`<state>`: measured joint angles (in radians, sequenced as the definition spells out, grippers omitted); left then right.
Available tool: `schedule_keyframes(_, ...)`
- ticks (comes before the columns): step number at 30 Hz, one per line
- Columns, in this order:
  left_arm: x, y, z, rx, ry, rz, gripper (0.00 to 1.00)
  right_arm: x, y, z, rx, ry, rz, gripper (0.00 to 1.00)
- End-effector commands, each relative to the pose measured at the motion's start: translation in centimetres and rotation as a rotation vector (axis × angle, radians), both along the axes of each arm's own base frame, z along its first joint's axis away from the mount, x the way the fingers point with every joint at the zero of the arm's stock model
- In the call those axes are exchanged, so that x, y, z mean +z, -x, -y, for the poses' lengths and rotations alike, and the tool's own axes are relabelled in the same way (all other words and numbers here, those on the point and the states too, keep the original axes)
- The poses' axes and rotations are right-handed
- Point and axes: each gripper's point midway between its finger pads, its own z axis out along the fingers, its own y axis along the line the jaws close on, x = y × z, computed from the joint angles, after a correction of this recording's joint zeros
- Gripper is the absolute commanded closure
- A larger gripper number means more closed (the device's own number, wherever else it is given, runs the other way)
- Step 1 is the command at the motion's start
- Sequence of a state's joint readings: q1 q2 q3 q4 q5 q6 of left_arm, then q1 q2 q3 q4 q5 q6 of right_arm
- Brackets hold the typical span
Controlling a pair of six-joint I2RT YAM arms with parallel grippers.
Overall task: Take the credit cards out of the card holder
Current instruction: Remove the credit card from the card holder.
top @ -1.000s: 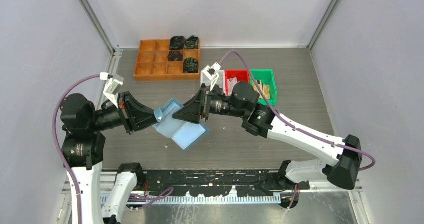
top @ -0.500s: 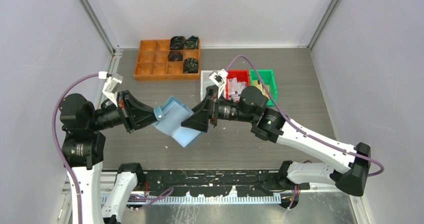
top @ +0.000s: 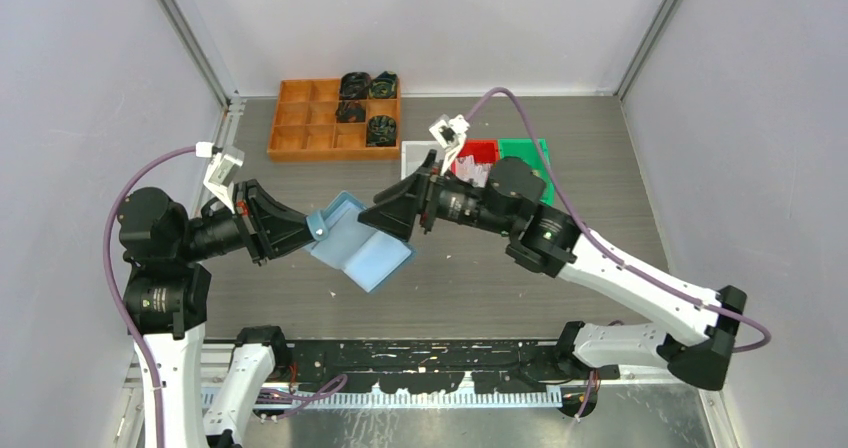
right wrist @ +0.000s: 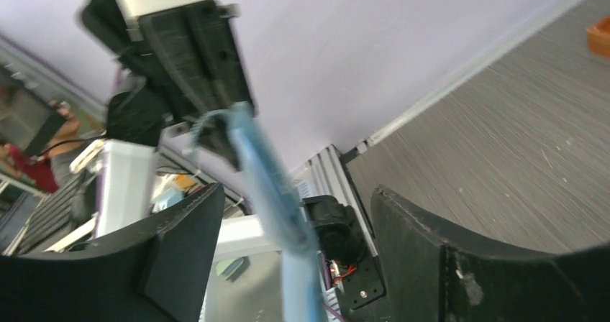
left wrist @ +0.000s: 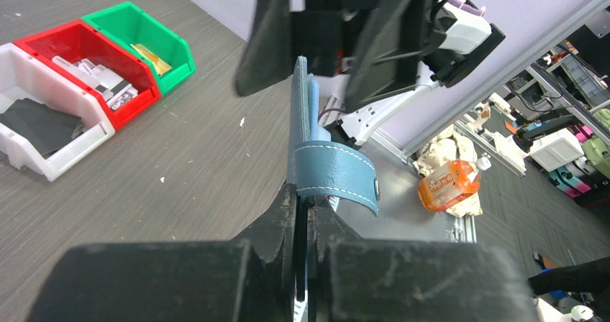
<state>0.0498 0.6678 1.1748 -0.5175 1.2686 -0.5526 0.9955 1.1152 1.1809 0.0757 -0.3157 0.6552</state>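
The light blue card holder (top: 358, 251) hangs above the table, held at its left edge by my left gripper (top: 303, 230), which is shut on it. In the left wrist view the card holder (left wrist: 298, 113) stands edge-on with its tab loop (left wrist: 334, 176) just past my left gripper (left wrist: 308, 208). My right gripper (top: 388, 218) is open at the holder's upper right edge. In the right wrist view the blurred blue card holder (right wrist: 267, 182) runs between the wide-apart fingers of my right gripper (right wrist: 295, 192) without touching either. The credit cards are hidden.
An orange compartment tray (top: 310, 120) with dark parts stands at the back. A white bin (top: 413, 156), a red bin (top: 476, 152) and a green bin (top: 528, 154) sit behind the right arm. The red bin (left wrist: 86, 52) and green bin (left wrist: 144, 34) also show in the left wrist view.
My right gripper's jaws have spread wider and the right arm has shifted right and back. The left gripper has kept the holder in place.
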Motion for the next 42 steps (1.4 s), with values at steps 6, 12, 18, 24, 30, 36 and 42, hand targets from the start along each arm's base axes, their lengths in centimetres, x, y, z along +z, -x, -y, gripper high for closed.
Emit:
schedule_keyframes(6, 1.0, 0.5, 0.1, -0.014, 0.002, 0.059, 1.00, -0.3, -3.4, -1.7, -0.138, 0.033, -0.045, 0.34)
schedule_keyframes(12, 1.0, 0.5, 0.1, -0.015, 0.002, 0.057, 1.00, -1.7, -2.7, -1.9, -0.105, 0.081, -0.020, 0.41)
schedule_keyframes(18, 1.0, 0.3, 0.1, -0.014, 0.002, 0.055, 1.00, -4.2, 1.8, -1.0, 0.108, 0.159, 0.030, 0.37)
schedule_keyframes(24, 1.0, 0.2, 0.1, -0.012, 0.003, 0.050, 1.00, -4.9, 4.2, 2.2, 0.154, 0.205, 0.103, 0.28)
schedule_keyframes(30, 0.7, 0.1, 0.0, -0.004, -0.001, 0.052, 1.00, -0.2, 4.4, 5.1, 0.059, 0.111, 0.208, 0.12)
schedule_keyframes(36, 1.0, 0.0, 0.0, 0.002, -0.001, 0.054, 1.00, 2.0, 0.5, 3.6, -0.110, 0.055, 0.126, 0.08)
schedule_keyframes(42, 1.3, 0.3, 0.0, -0.001, 0.000, 0.057, 1.00, 1.2, -1.5, 0.5, -0.118, 0.078, 0.086, 0.18)
